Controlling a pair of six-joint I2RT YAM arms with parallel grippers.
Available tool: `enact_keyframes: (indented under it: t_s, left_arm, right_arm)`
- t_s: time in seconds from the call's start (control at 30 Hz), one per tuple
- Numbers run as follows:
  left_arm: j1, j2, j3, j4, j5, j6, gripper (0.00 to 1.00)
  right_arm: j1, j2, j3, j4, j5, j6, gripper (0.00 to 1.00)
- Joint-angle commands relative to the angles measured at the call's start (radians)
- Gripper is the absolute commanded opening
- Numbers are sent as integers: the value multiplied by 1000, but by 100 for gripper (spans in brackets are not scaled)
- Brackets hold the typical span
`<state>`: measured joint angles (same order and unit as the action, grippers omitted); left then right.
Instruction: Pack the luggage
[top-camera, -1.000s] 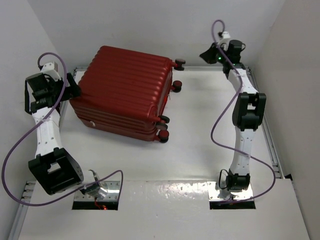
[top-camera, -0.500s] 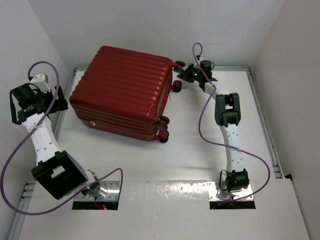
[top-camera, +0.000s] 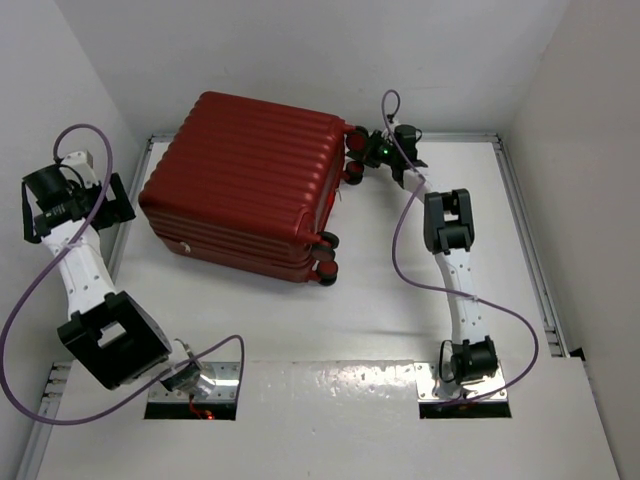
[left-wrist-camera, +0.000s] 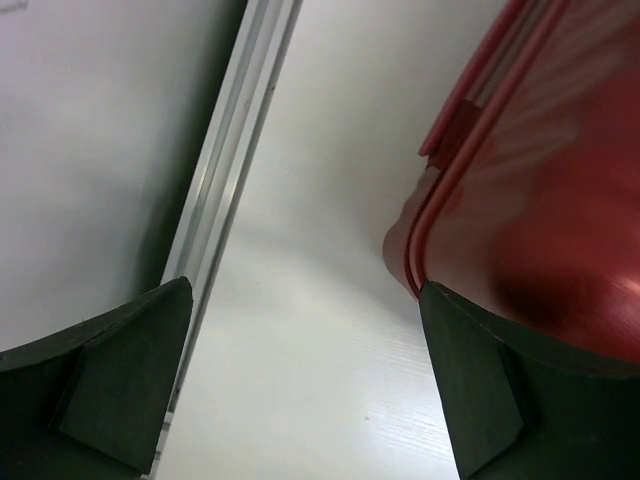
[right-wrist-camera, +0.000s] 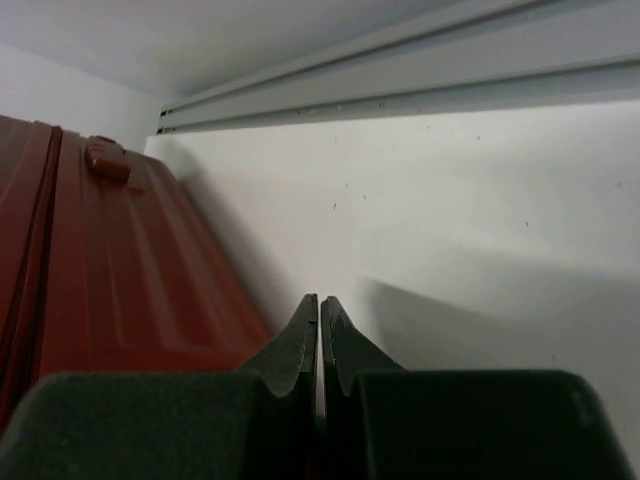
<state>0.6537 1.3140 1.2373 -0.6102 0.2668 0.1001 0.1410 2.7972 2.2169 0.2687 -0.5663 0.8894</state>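
The luggage (top-camera: 245, 185) is a large dark red ribbed hard-shell suitcase, closed, lying flat at the back left of the table, its small black wheels (top-camera: 326, 256) facing right. My left gripper (top-camera: 112, 200) is open and empty, raised beside the suitcase's left end; its rounded corner (left-wrist-camera: 520, 230) shows just past my right finger (left-wrist-camera: 500, 400). My right gripper (top-camera: 362, 152) is shut on nothing, right next to the suitcase's far right corner by the far wheels. The red shell (right-wrist-camera: 110, 270) fills the left of the right wrist view, beside my closed fingertips (right-wrist-camera: 320, 310).
A metal rail (top-camera: 140, 170) runs along the table's left edge next to my left gripper, also seen in the left wrist view (left-wrist-camera: 230, 170). Another rail (right-wrist-camera: 420, 80) runs along the back edge. White walls enclose the left, back and right.
My right arm has swung left and down from the back right corner to the suitcase's far right corner. My left arm has pulled back left and lower. The suitcase has not moved.
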Motion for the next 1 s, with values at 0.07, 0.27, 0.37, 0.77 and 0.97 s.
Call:
enact_keyframes:
  t_s: [0.07, 0.27, 0.37, 0.77, 0.97]
  left_arm:
    - [14, 28, -15, 50, -75, -118, 99]
    - [106, 16, -140, -2, -68, -246, 99]
    - [141, -12, -237, -26, 21, -287, 99]
    - [123, 57, -484, 219, 143, -512, 96]
    - [-61, 163, -533, 392, 326, -660, 96]
  right_arm:
    - [34, -7, -10, -101, -280, 45, 0]
    - [69, -74, -124, -235, -501, -46, 0]
    - [77, -133, -205, -302, -521, -105, 0]
    - [45, -327, -379, -669, -494, -395, 0]
    - [-21, -438, -462, -750, -451, -415, 0]
